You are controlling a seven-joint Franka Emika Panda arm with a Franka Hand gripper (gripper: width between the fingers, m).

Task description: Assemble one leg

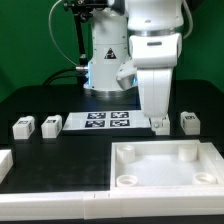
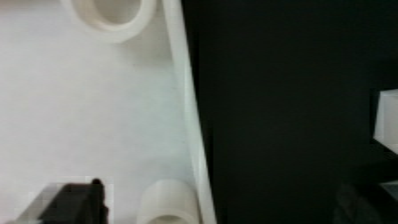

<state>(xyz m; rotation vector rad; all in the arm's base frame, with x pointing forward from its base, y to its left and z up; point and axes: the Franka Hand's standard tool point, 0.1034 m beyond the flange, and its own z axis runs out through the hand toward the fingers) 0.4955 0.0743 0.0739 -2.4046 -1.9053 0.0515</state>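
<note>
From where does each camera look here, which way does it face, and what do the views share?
Exterior view: off the arm, raised, looking across the black table at the robot; the arm and its lowered gripper show.
Wrist view: on the wrist, looking down at the white tray and table; two dark fingers show.
Shared: the tray and the table.

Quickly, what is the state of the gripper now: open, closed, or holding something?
Gripper: open; its jaws are low beside the marker board, and their gap is visible.
</note>
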